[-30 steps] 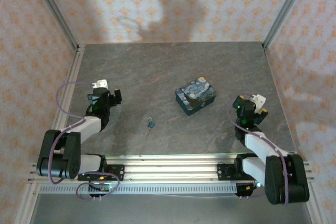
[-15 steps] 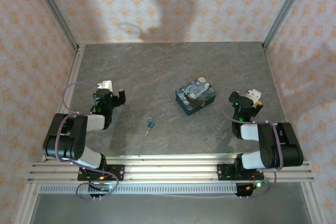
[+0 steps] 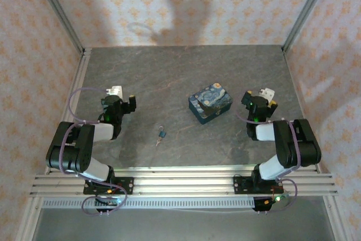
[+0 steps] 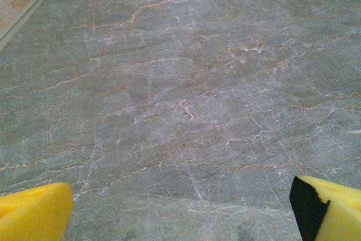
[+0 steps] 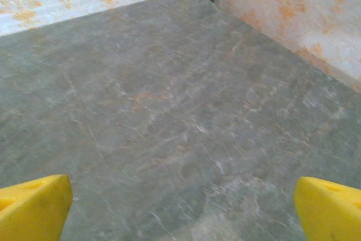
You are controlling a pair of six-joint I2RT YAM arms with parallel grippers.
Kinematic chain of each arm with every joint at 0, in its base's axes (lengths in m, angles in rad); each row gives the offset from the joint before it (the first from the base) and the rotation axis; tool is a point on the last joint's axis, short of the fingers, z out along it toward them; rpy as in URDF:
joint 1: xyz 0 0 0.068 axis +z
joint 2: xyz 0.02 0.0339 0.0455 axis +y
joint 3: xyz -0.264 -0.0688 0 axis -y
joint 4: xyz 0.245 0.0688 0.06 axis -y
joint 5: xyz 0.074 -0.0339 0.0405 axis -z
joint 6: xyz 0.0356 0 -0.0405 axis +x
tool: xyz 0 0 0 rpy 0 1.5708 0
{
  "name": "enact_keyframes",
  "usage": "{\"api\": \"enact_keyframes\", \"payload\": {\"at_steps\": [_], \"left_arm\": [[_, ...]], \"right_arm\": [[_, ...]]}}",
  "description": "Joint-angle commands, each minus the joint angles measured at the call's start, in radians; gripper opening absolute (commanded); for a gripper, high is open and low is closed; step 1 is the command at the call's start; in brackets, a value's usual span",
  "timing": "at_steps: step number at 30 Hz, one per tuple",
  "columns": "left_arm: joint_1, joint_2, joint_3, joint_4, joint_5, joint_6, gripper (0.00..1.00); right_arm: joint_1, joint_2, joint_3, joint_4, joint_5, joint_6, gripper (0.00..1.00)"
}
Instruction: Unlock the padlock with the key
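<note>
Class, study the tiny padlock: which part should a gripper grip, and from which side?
Probably its blue-teal body, from straight above. The padlock lies flat on the table, its thin shackle at the far end and the key at its near end, so the jaws best close across the body's left and right edges.

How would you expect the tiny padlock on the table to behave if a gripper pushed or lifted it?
Probably light: the padlock is far smaller than the tin nearby. It would likely slide rather than roll, since it seems to lie flat on the smooth table. Pinching it squarely looks hard, being so small.
</note>
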Motion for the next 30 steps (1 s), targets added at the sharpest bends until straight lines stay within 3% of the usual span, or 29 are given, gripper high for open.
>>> {"api": "enact_keyframes", "payload": {"at_steps": [1, 30], "left_arm": [[-0.003, 0.001, 0.023, 0.031, -0.031, 0.02, 1.0], [-0.004, 0.002, 0.025, 0.029, -0.031, 0.02, 1.0]], "right_arm": [[0.005, -0.01, 0.021, -0.046, 0.006, -0.018, 0.99], [0.008, -0.001, 0.019, -0.033, -0.006, -0.03, 0.99]]}}
